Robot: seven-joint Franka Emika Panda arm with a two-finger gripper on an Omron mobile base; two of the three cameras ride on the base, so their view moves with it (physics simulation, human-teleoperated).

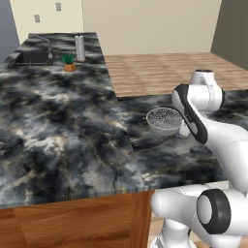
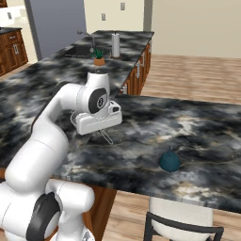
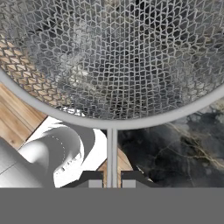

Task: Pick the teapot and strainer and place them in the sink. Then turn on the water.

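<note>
- Silver wire-mesh strainer [image 1: 164, 120] raised just above the dark marble counter [image 1: 58, 126], thin handle [image 3: 112, 155] pinched between the nearly closed gripper [image 3: 112, 183] fingers.
- Teal teapot [image 2: 169, 161] resting on the counter near its front edge, to the right, well apart from the strainer.
- Black sink [image 1: 30, 57] far off at the left end, beside a potted plant [image 1: 69, 62].

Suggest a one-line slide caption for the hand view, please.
Hand camera close-up: fingers shut on the strainer by its thin handle, mesh bowl lifted over the dark marble counter.
</note>
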